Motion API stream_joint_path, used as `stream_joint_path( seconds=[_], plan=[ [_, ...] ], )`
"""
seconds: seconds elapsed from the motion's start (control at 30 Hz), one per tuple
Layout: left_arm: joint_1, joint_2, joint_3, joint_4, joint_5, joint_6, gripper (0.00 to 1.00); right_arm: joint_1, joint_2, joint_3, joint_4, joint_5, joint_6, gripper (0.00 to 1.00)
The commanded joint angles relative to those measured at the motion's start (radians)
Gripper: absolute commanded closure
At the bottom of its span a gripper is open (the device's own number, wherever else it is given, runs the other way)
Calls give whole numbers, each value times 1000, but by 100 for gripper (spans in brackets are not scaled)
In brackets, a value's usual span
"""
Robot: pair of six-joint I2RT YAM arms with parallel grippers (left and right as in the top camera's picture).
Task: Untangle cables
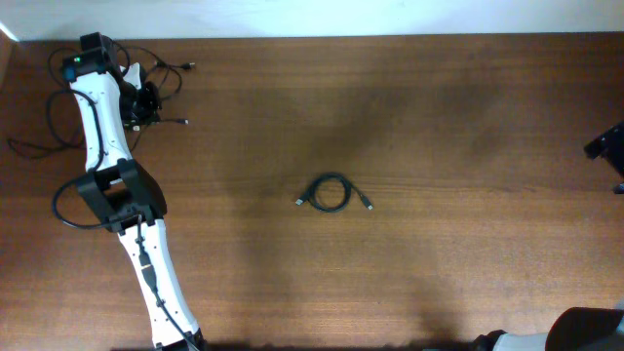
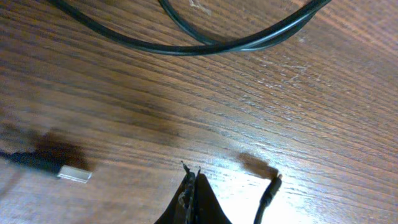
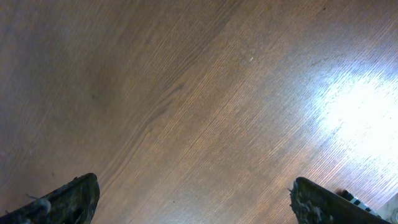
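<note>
Dark wood-grain table (image 1: pixel 439 97), work split between the left corner and the centre.
Far-left back corner: I see the left gripper (image 2: pixel 191 177) pinched fully shut with nothing visible in it, loose cable strands (image 1: pixel 161 73) around it and a silver plug (image 2: pixel 74 173) near the tips. The cable coil (image 1: pixel 331 193) lies mid-table, alone. The right gripper (image 3: pixel 194 193) hangs wide open and empty over glare-lit wood.

1. I am seeing the coiled cable (image 1: pixel 331 193) lying on the table (image 1: pixel 439 117), about mid-table.
2. Well left of the coiled cable and farther back, loose cables (image 1: pixel 161 73) are lying around the left gripper (image 2: pixel 191 176).
3. Well right of the coiled cable, the right gripper (image 3: pixel 194 183) is hanging over the table.
</note>
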Motion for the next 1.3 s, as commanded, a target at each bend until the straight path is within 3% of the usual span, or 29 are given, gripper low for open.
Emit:
stream_joint_path(
  seconds=[0.0,0.27,0.43,0.7,0.83,0.93,1.27],
  plan=[
    [6,-94,22,18,-23,-14,100,-1,2,18,-3,16,-6,2],
    [42,-99,22,248,-22,-14,100,-1,2,18,-3,16,-6,2],
    [92,-98,13,250,-255,-59,100,-1,2,18,-3,16,-6,2],
    [131,-98,-63,265,-306,-59,100,-1,2,18,-3,16,-6,2],
    [131,-98,-105,296,-217,-24,100,-1,2,18,-3,16,-6,2],
    [130,-98,-110,320,-49,51,100,-1,2,18,-3,16,-6,2],
    [124,-98,-165,280,-100,66,100,-1,2,18,-3,16,-6,1]
  ],
)
